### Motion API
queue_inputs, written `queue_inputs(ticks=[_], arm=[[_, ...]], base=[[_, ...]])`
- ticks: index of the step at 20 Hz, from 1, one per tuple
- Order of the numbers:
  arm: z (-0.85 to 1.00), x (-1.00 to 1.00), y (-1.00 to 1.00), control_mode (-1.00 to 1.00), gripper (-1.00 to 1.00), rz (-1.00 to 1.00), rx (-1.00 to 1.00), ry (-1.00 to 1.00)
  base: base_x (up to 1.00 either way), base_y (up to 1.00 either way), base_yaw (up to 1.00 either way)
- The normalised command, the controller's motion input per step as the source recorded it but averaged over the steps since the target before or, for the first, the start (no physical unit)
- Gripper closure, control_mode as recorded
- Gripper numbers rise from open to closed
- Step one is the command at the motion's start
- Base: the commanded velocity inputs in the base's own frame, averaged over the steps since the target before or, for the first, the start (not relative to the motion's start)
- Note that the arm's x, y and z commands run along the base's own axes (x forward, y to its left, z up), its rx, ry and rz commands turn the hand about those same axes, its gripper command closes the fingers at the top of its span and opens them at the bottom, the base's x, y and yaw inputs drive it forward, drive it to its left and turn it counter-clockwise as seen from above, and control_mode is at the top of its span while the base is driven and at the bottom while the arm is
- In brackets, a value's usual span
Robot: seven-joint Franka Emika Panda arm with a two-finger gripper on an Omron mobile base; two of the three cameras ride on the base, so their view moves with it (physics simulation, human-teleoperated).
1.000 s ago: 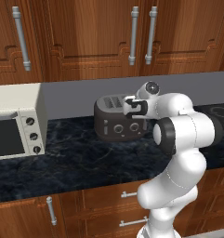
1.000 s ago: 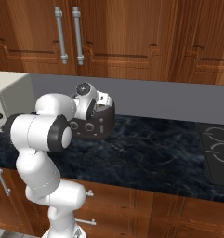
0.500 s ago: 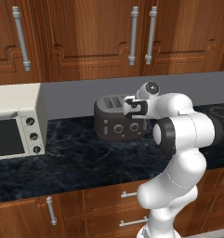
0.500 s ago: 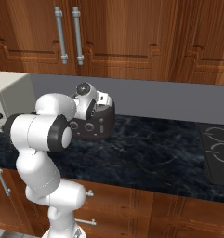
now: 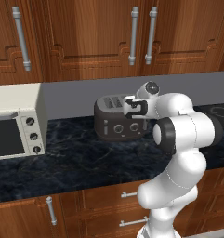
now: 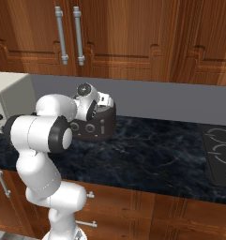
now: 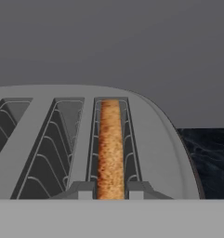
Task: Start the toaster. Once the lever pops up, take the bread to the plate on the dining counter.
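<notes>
Fingers (image 7: pixel 110 191) clamp bread (image 7: pixel 109 148) in unlabelled toaster (image 5: pixel 114 122).

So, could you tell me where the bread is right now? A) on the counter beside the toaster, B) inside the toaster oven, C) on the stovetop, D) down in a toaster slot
D: the hand view shows the bread standing edge-up in a slot of the toaster.

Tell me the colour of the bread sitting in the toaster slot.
Golden tan-brown, speckled; the bread shows best in the hand view.
</notes>
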Motion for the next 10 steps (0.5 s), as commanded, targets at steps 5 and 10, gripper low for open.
queue_inputs(ticks=[5, 10], arm=[[0.00, 0.00, 0.00, -1.00, 1.00, 0.00, 0.00, 0.00], [0.00, 0.00, 0.00, -1.00, 1.00, 0.00, 0.00, 0.00]], base=[[0.00, 0.00, 0.00], [0.00, 0.00, 0.00]])
